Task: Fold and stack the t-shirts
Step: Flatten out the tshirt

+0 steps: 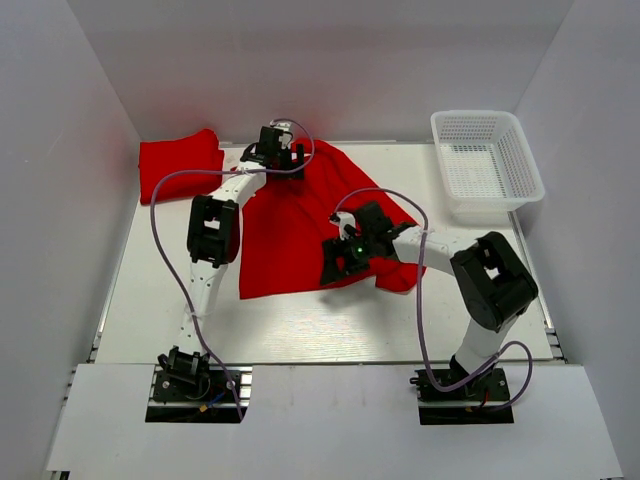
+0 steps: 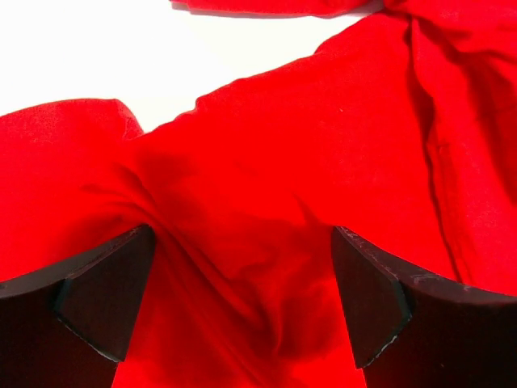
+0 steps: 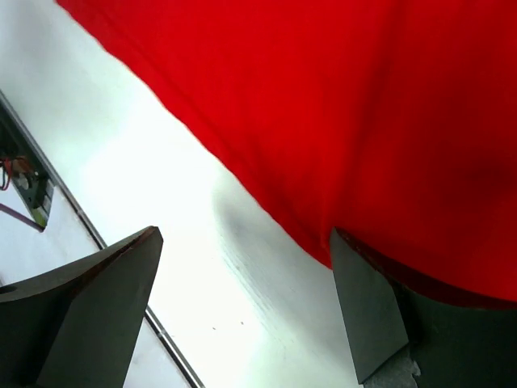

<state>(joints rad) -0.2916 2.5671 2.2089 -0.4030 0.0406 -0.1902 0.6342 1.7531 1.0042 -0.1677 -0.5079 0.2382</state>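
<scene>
A red t-shirt (image 1: pixel 290 225) lies spread on the white table in the middle. A second red t-shirt (image 1: pixel 180 160) lies folded at the back left. My left gripper (image 1: pixel 283 158) is open over the spread shirt's far edge; in the left wrist view its jaws stand wide apart over bunched red cloth (image 2: pixel 266 210). My right gripper (image 1: pixel 335 268) is open at the shirt's near right hem; in the right wrist view the hem (image 3: pixel 323 121) runs just past one finger (image 3: pixel 367 315), with bare table between the jaws.
A white mesh basket (image 1: pixel 487 165) stands at the back right. White walls close in the table on the left, back and right. A metal rail (image 3: pixel 121 267) runs along the table's near edge.
</scene>
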